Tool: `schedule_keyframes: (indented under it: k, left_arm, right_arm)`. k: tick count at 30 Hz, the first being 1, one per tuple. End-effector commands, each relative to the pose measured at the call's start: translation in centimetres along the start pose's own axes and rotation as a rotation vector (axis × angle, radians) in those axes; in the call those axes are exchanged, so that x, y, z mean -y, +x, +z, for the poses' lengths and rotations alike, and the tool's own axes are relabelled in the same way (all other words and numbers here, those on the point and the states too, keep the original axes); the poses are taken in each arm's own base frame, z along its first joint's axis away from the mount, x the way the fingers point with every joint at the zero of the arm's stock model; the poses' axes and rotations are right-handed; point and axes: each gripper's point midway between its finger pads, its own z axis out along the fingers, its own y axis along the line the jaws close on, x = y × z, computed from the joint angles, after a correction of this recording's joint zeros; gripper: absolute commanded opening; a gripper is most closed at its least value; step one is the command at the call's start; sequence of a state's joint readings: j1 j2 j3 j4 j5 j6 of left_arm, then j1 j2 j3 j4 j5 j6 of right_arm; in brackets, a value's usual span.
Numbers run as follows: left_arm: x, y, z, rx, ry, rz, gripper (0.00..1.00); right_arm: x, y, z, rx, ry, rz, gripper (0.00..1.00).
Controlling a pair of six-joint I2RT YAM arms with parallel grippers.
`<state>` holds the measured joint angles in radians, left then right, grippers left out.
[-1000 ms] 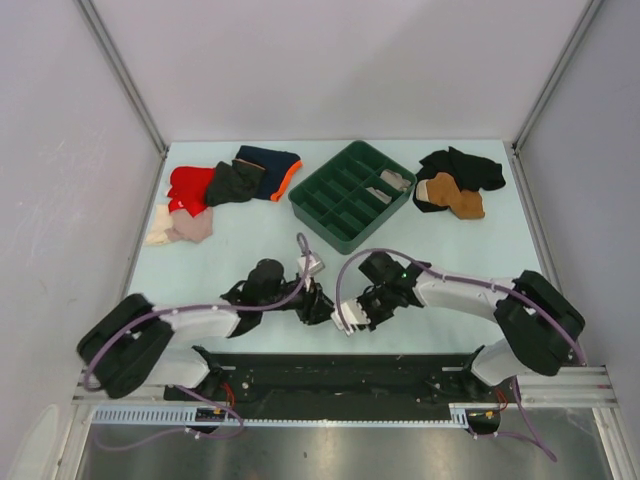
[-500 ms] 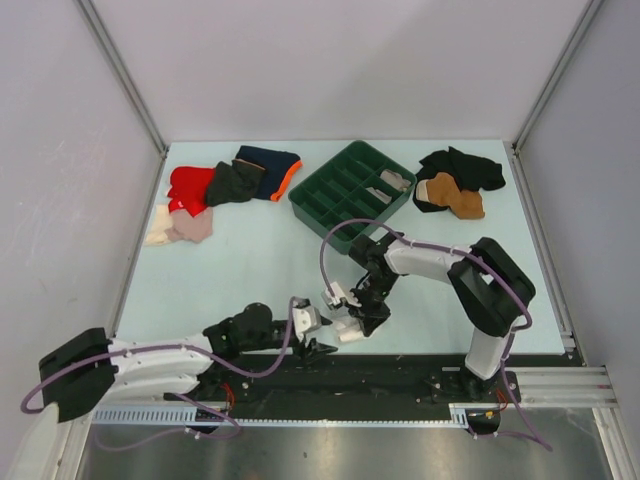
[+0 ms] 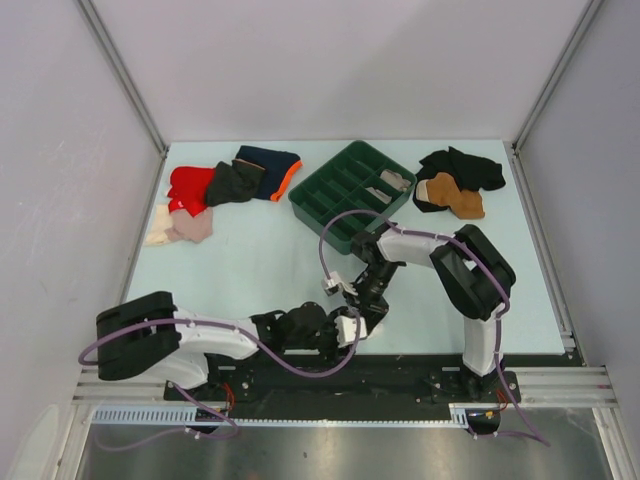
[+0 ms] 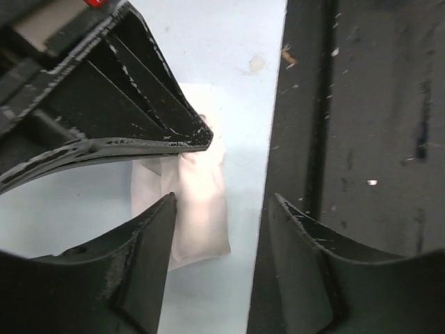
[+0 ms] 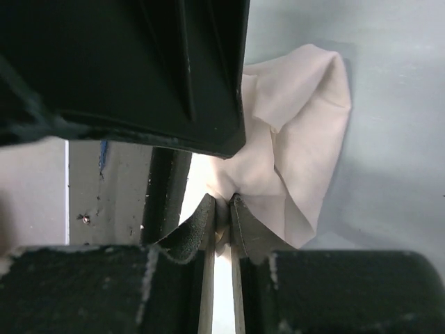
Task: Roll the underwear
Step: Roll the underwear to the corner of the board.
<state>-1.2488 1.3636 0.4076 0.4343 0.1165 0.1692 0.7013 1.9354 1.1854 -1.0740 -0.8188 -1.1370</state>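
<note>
The right gripper (image 5: 222,209) has its fingers pressed together on a fold of the underwear (image 5: 299,132), pinching the white cloth just above the worktop, probably to keep one edge anchored while the roll is formed. The left gripper (image 4: 221,209) hangs spread wide, its fingers on either side of the garment's end without touching it, as if lined up to take a second hold. The underwear (image 3: 348,325) lies crumpled at the near edge of the worktop, about midway along it, right beside the dark base rail. The green tray (image 3: 305,200) and the piles of other garments (image 3: 215,185) sit well apart toward the far edge. The rolling seems barely begun.
</note>
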Motion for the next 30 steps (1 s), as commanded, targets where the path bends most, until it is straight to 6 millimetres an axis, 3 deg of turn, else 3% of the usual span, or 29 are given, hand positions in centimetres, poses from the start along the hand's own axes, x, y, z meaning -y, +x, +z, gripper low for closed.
schedule_keyframes:
  k: [1, 4, 6, 7, 8, 11, 22, 30]
  left_arm:
    - [-1.2, 0.2, 0.9, -0.067, -0.054, 0.046, 0.59]
    - [-1.7, 1.6, 1.1, -0.131, -0.079, 0.037, 0.52]
    - [-1.8, 1.9, 1.3, -0.148, -0.084, 0.022, 0.43]
    - [-1.9, 2.2, 1.4, -0.156, -0.073, 0.001, 0.35]
    - [-1.7, 2.7, 1.5, -0.171, -0.059, -0.033, 0.21]
    - [-1.9, 3.2, 1.4, -0.177, -0.036, -0.131, 0.03]
    - [-1.3, 5.6, 0.3, -0.155, 0.156, -0.498, 0.00]
    - [-1.1, 7.7, 0.4, -0.200, 0.206, -0.674, 0.00]
  right_arm:
    - [0.1, -0.6, -0.5, 0.022, -0.023, 0.035, 0.14]
    - [0.1, -0.6, -0.4, 0.021, -0.029, 0.040, 0.14]
    - [0.0, -0.7, -0.5, 0.026, -0.030, 0.039, 0.15]
    - [0.0, -0.7, -0.5, 0.029, -0.031, 0.039, 0.16]
    - [-0.1, -0.8, -0.6, 0.033, -0.030, 0.040, 0.17]
    - [-0.2, -1.3, -1.2, 0.058, -0.015, 0.025, 0.21]
    - [-0.1, -5.4, -6.2, 0.218, 0.205, -0.141, 0.38]
    - [-2.2, -5.1, -6.1, 0.226, 0.276, -0.382, 0.39]
